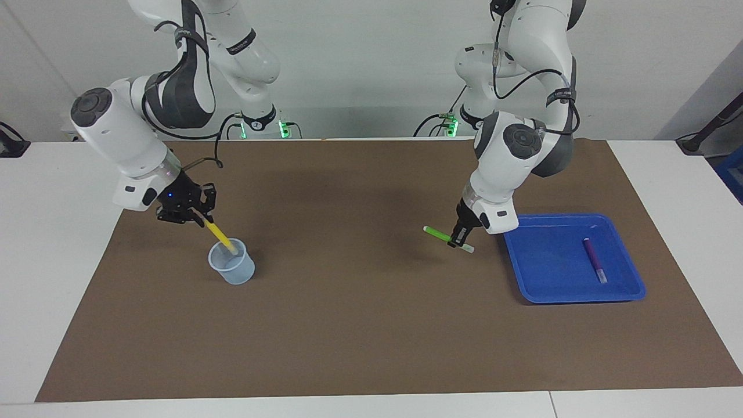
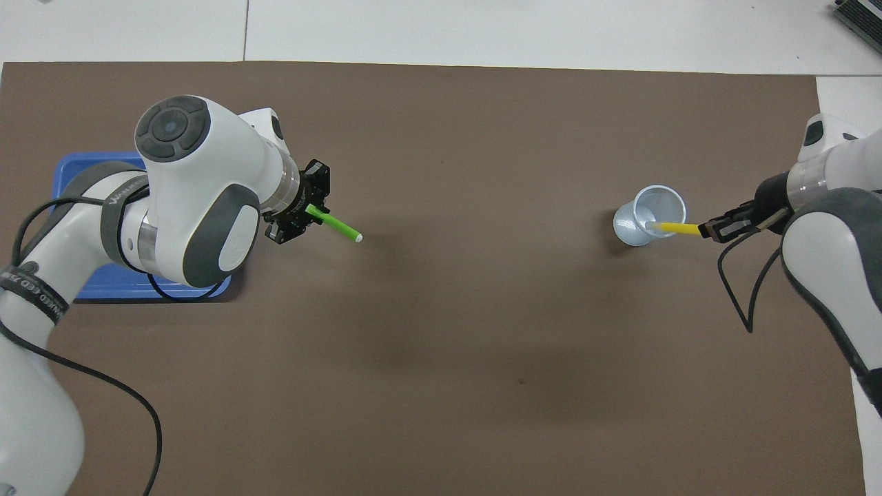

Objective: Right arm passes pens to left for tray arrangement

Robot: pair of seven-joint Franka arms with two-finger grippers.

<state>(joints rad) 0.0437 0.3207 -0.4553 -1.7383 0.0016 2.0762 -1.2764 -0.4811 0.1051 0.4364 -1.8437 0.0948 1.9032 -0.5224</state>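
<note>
My left gripper [image 1: 457, 240] [image 2: 303, 215] is shut on the green pen [image 1: 438, 234] [image 2: 336, 226] and holds it in the air above the mat, beside the rim of the blue tray [image 1: 525, 273] [image 2: 69, 169]. The purple pen [image 1: 594, 259] lies inside the tray; the left arm hides it in the overhead view. My right gripper [image 1: 200, 219] [image 2: 710, 229] is shut on the upper end of the yellow pen [image 1: 221, 235] [image 2: 672, 226]. That pen slants down with its lower end still inside the translucent cup [image 1: 232, 264] [image 2: 648, 217].
A brown mat [image 1: 348, 325] [image 2: 482, 344] covers the table's middle, with white tabletop around it. The cup stands toward the right arm's end and the tray toward the left arm's end. A dark cable [image 2: 734, 289] loops below the right wrist.
</note>
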